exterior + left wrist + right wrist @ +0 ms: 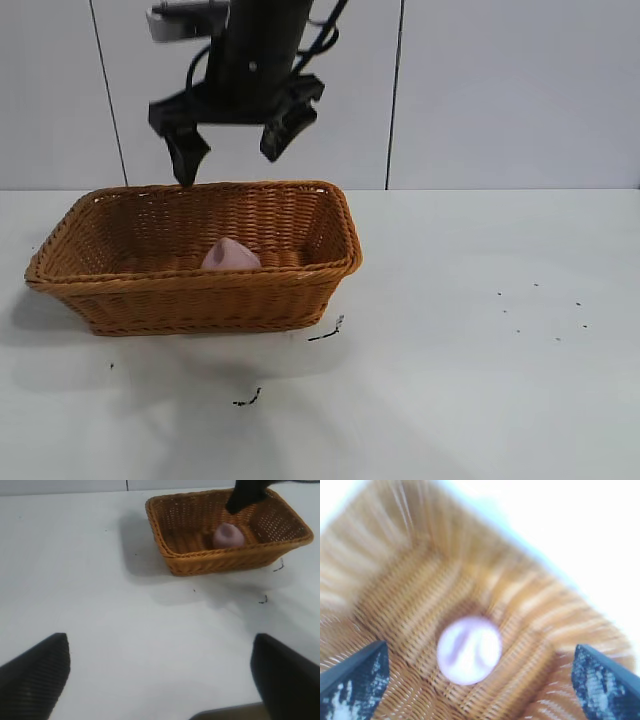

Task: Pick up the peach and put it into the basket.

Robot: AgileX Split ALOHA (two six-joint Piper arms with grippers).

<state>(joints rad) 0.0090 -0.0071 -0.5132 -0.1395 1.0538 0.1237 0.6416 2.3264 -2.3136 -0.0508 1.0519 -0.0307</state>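
Observation:
The pale pink peach (231, 255) lies on the floor of the orange-brown wicker basket (200, 278), near its front wall. My right gripper (228, 165) hangs open and empty above the basket's back rim, clear of the peach. Its wrist view looks straight down on the peach (469, 650) in the basket (395, 580), between the spread fingers of the gripper (480, 647). My left gripper (160, 637) is open and empty over bare table, well away from the basket (220, 555); the peach (228, 535) shows inside it. The left arm is outside the exterior view.
The basket stands at the left of the white table (480, 350). Small black marks (327, 332) lie on the table in front of the basket and to the right. A grey panelled wall stands behind.

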